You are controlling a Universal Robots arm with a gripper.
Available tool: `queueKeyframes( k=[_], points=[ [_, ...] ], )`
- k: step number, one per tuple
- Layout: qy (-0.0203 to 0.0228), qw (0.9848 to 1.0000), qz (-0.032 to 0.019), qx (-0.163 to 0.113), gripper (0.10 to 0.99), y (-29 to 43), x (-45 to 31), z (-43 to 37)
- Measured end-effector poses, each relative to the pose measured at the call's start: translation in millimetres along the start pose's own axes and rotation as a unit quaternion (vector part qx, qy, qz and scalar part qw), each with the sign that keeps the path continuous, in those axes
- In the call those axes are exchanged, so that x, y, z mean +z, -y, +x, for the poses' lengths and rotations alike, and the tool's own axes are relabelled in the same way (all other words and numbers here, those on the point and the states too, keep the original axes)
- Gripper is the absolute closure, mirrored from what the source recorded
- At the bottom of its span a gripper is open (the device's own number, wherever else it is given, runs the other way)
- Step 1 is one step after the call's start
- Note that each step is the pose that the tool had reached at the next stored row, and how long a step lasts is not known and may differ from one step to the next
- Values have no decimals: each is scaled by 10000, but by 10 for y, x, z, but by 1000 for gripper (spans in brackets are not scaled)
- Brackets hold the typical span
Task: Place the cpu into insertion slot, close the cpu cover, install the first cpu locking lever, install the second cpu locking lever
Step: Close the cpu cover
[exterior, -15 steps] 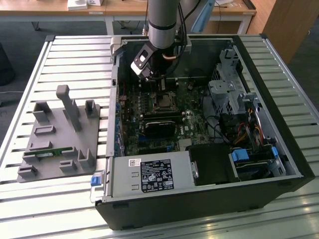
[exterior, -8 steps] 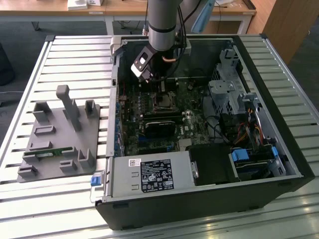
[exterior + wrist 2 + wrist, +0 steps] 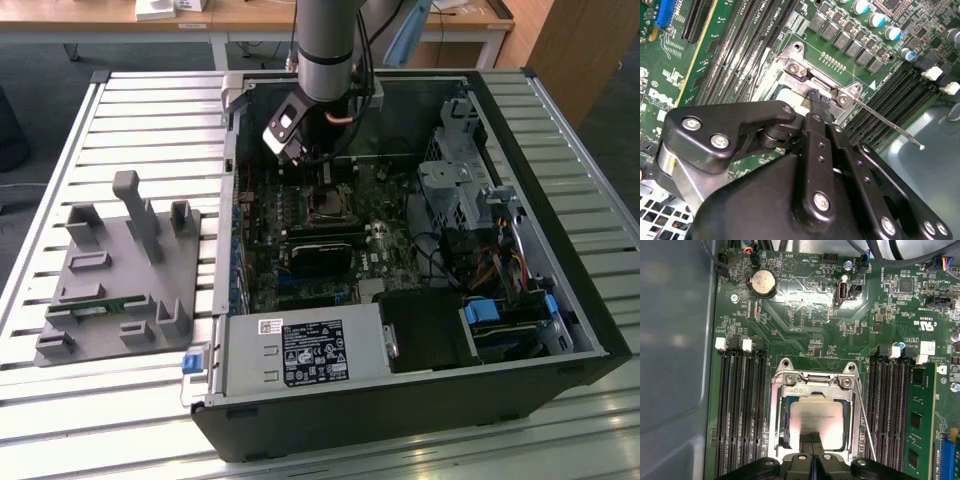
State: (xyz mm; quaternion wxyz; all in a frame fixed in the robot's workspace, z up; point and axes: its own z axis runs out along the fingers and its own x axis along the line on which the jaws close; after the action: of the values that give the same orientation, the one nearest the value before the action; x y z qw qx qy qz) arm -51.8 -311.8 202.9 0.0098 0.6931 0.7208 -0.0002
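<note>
— Where are you just now?

— My arm reaches down from the upper middle of the exterior view into the open black computer case (image 3: pixel 400 410). The case lies on the silver slatted metal table (image 3: pixel 150 120). A grey plastic holder block (image 3: pixel 120 270) sits on the table at the exterior view's left, well apart from me.

— Where is the chip?

— The cpu (image 3: pixel 816 415), a small flat square with a dull silver-grey metal top, lies in the insertion slot (image 3: pixel 785 437). That is the square black-rimmed socket on the green circuit board (image 3: pixel 800 305), between two banks of long narrow black slots (image 3: pixel 742 410).

— And your claw?

— My black claw (image 3: pixel 812 437) is clenched, its two fingertips pressed together with nothing visible between them. In both wrist views they are down at the socket, touching or just above the edge of the chip's top.

— The cover?

— The cpu cover (image 3: pixel 776 415), a thin silver-grey metal frame plate, lies down around the chip, which shows through its window.

— The levers?

— One thin metal wire lever (image 3: pixel 890 125) runs just beside the frame. In the second wrist view its free end stands out over the long slots. Whether it is latched I cannot tell.
</note>
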Motion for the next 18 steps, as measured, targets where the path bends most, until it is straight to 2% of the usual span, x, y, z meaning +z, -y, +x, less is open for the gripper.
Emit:
queueKeyframes(
  k=[4, 7, 18],
  points=[
    [1, 10000, 0, 0, 980, -1, -60, -1],
    [-1, 10000, 3, -1, 980, -8, -63, -1],
    [0, 10000, 23, -1, 980, -163, -61, -8]
  ],
)
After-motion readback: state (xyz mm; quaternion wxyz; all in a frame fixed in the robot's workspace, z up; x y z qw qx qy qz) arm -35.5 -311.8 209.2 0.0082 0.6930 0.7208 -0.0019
